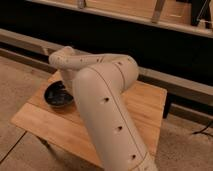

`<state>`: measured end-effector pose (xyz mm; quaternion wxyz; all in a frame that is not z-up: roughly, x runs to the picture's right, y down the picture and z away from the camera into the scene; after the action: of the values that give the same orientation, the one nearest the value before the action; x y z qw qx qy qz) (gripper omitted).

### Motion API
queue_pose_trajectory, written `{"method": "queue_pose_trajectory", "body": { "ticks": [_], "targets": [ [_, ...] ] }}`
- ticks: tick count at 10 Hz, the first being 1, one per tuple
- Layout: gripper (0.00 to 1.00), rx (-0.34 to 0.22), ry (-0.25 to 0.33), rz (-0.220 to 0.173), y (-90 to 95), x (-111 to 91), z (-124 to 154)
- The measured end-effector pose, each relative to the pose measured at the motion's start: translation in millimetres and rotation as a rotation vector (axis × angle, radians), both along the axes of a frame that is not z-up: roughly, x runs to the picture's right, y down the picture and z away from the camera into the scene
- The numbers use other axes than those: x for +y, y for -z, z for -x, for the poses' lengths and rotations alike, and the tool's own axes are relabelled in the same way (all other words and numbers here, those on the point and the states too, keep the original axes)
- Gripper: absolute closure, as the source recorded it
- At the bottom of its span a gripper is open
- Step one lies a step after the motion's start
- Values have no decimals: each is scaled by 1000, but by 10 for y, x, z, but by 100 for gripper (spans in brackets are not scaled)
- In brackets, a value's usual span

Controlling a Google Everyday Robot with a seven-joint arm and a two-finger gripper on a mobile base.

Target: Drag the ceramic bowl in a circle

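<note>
The arm (107,107), a thick cream link dotted with small dark holes, fills the foreground and rises from the lower right to bend over the wooden table (147,107). The bowl (56,96), dark and glossy, is held by the gripper over the table's left part near the far left corner. The arm's wrist curls down just beside the bowl's right rim, where the gripper (69,90) is, mostly hidden behind the arm; whether it is spread or closed cannot be told. Beyond the table a pale ledge (25,41) runs along a dark wall (150,47), with a wooden shelf (130,9) above.
</note>
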<state>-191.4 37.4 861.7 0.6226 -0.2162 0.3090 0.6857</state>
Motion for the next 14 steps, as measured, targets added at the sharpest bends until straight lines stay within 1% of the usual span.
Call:
{"method": "queue_pose_trajectory", "body": {
  "ticks": [1, 3, 4, 5, 6, 7, 8, 11, 14],
  "targets": [
    [100, -32, 41, 1, 12, 23, 244],
    [100, -73, 72, 9, 50, 99, 496],
    [100, -98, 80, 16, 98, 159, 604],
    [100, -114, 84, 21, 146, 215, 644],
    [100, -128, 81, 28, 217, 285, 625],
    [100, -120, 64, 33, 267, 337, 522],
    [100, -101, 35, 39, 311, 381, 369],
    [100, -13, -45, 45, 456, 499, -178],
    [100, 71, -106, 38, 548, 505, -624]
  ]
}}
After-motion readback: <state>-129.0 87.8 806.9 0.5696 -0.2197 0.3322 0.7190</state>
